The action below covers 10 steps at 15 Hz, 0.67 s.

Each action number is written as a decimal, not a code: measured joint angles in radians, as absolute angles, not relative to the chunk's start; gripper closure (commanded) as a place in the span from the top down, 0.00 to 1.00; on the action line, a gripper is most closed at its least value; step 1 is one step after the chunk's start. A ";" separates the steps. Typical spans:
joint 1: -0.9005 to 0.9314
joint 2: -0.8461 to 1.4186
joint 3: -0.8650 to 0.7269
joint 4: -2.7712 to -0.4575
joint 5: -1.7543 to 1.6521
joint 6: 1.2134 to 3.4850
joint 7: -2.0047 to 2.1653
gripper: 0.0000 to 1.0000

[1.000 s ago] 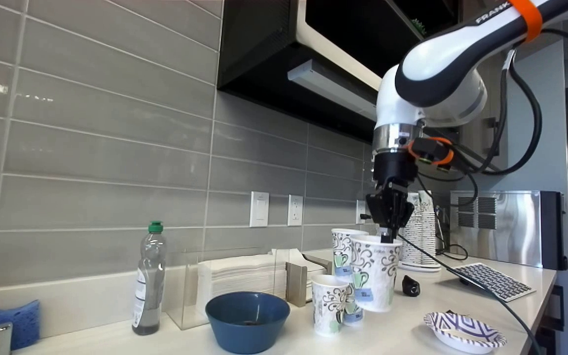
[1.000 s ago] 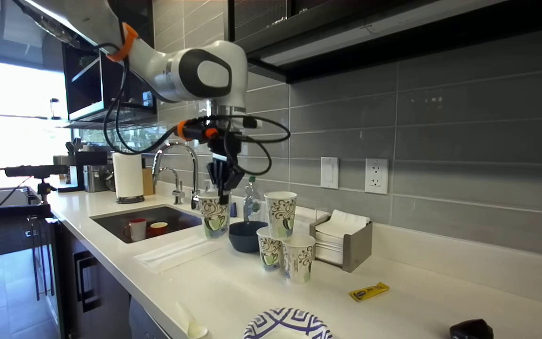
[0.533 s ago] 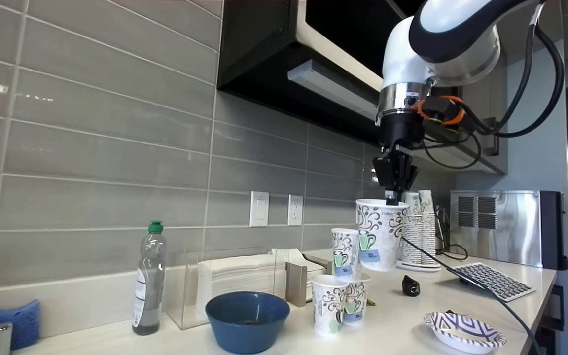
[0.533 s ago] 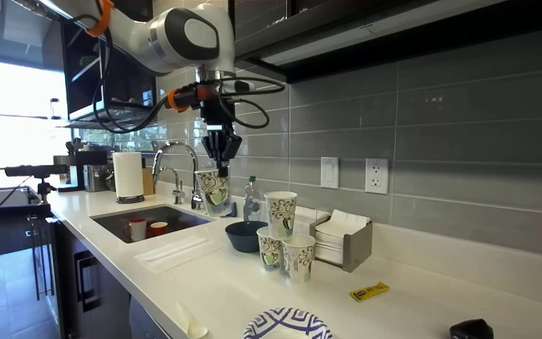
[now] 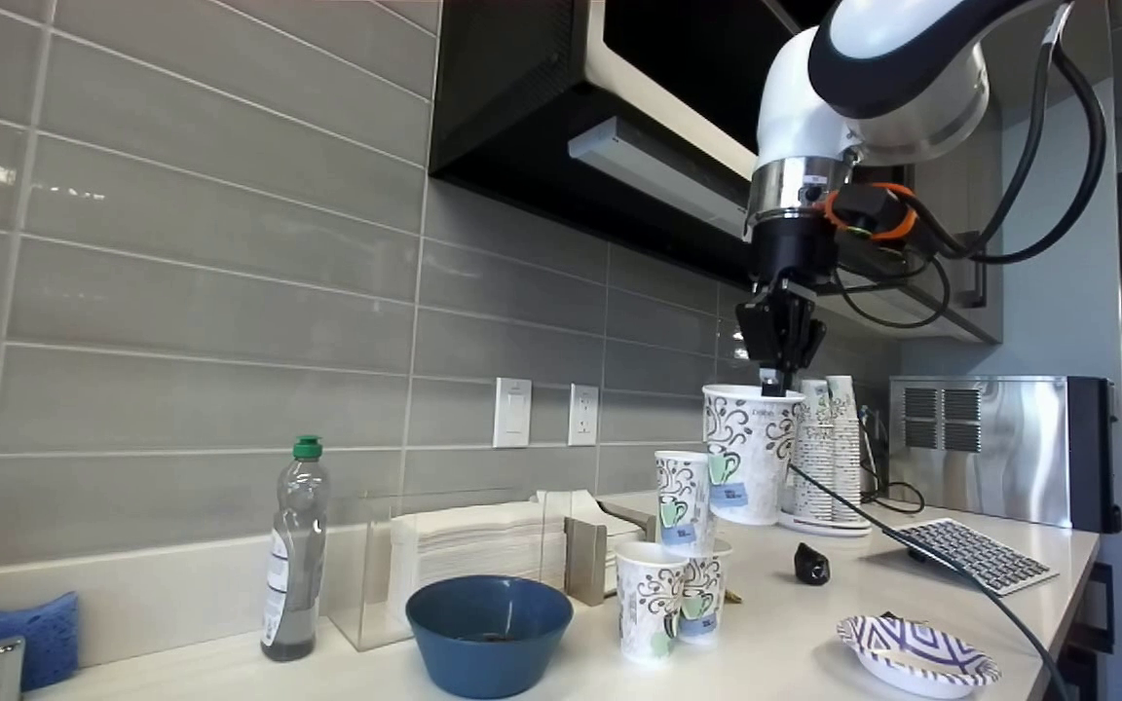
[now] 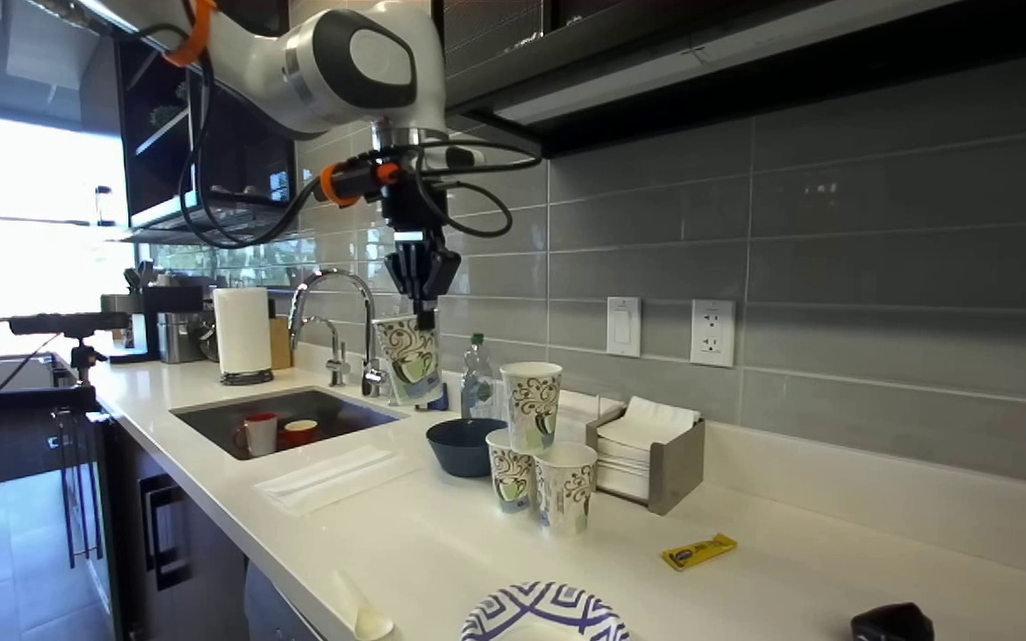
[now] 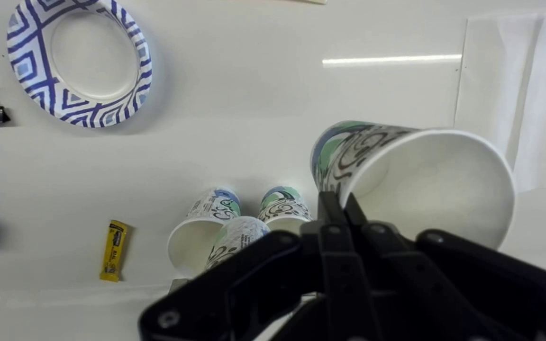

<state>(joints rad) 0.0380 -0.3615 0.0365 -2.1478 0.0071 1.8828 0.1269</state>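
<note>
Black Robotiq gripper clamped on rim of scroll-printed paper cup, one finger inside cup, one outside. Held cup hangs in air beside pyramid of three matching cups, two standing below, third upright on top. Around pyramid: blue bowl near, to one side; yellow packet near, opposite side; metal napkin holder just behind; geometric-patterned paper plate well apart.

In an exterior view, 12 at top — centre, upper cup on two lower cups | at 3 o'clock, napkin holder | 4, packet | 6, plate | 9, bowl, then sink with mug inside | 10, held cup in gripper — above counter | 11, bottle
</note>
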 measured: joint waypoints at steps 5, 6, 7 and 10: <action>0.005 -0.363 0.025 -2.095 0.007 1.856 0.137 0.01; -0.003 -0.362 0.020 -2.084 0.007 1.852 0.141 0.01; -0.010 -0.361 0.015 -2.073 0.008 1.849 0.144 0.01; -0.024 -0.359 -0.002 -2.037 0.011 1.836 0.158 0.01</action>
